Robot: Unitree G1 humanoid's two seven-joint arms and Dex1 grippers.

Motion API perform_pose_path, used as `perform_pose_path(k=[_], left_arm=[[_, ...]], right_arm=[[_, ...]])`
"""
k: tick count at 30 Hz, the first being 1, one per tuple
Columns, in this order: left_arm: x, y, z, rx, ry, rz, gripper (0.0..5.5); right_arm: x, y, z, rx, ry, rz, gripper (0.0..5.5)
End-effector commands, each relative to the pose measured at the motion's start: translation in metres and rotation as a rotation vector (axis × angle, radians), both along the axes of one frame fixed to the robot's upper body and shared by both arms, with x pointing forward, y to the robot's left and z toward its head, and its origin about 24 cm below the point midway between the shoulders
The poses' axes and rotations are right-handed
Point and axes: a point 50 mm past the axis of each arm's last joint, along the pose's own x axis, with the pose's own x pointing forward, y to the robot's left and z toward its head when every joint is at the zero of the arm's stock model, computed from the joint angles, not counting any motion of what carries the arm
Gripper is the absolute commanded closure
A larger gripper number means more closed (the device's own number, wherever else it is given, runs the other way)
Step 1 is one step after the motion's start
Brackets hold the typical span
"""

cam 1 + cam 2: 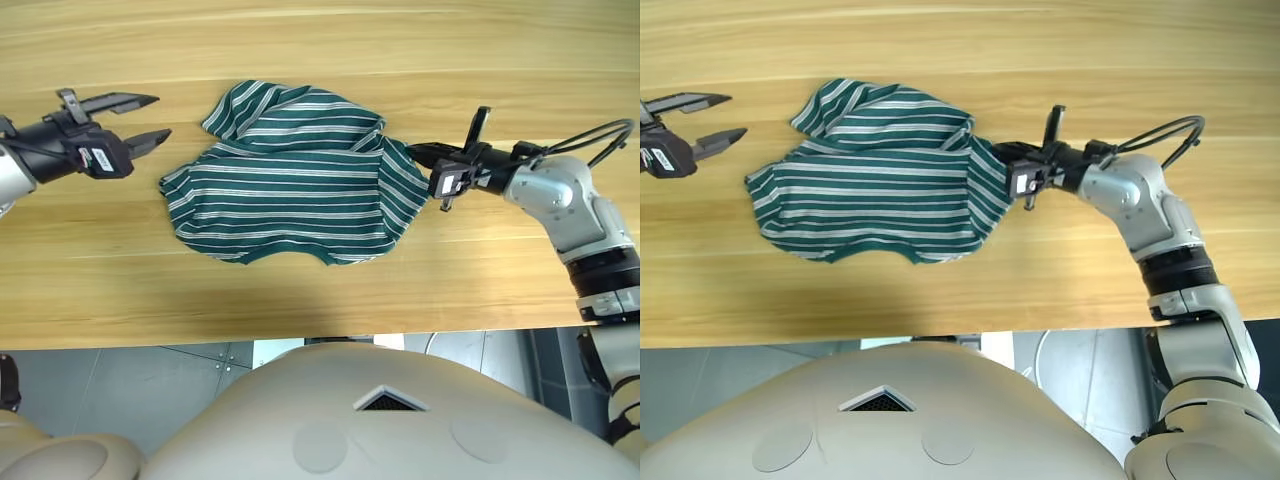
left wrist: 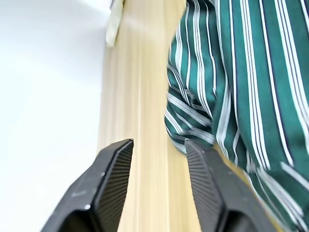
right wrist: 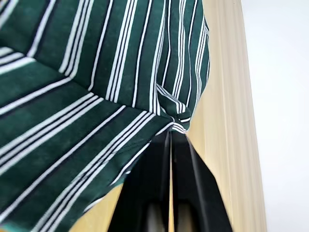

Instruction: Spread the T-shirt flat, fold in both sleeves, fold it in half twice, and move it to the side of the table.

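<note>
The green T-shirt (image 1: 290, 180) with white stripes lies crumpled and partly folded over itself on the wooden table (image 1: 320, 290). My right gripper (image 1: 418, 155) is at the shirt's right edge, shut on a pinch of the striped cloth (image 3: 176, 121), which it holds slightly off the table. My left gripper (image 1: 155, 120) hovers open just left of the shirt, a short gap from its left edge (image 2: 176, 130), with nothing between its fingers (image 2: 116, 179).
The table's near edge (image 1: 200, 345) runs along the front, with floor below it. Bare wood stretches behind the shirt and on both sides.
</note>
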Motion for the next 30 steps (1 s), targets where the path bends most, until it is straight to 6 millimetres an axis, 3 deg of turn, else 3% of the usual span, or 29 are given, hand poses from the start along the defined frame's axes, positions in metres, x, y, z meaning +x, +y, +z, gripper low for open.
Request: perform_pose_path(k=[1, 5, 8, 12, 19, 30], left_arm=[[-0.014, -0.008, 0.003, -0.053, 0.061, -0.086, 2.94], [-0.036, -0.019, -0.02, -0.024, 0.219, -0.168, 2.35], [-0.062, -0.037, -0.062, 0.059, 0.4, -0.255, 1.85], [-0.081, -0.039, -0.09, 0.165, 0.526, -0.276, 1.3], [-0.086, -0.028, -0.102, 0.264, 0.565, -0.23, 0.2], [-0.081, 0.0, -0.1, 0.382, 0.561, -0.135, 0.11]], right_arm=[[-0.015, 0.011, 0.003, 0.051, 0.054, 0.082, 4.87], [-0.036, 0.022, 0.006, 0.104, 0.142, 0.192, 4.25], [-0.068, 0.025, -0.005, 0.048, 0.271, 0.345, 3.69], [-0.087, 0.018, -0.016, -0.035, 0.361, 0.415, 3.66], [-0.096, 0.012, -0.033, -0.135, 0.415, 0.418, 3.66], [-0.081, 0.021, -0.044, -0.135, 0.357, 0.341, 3.66]])
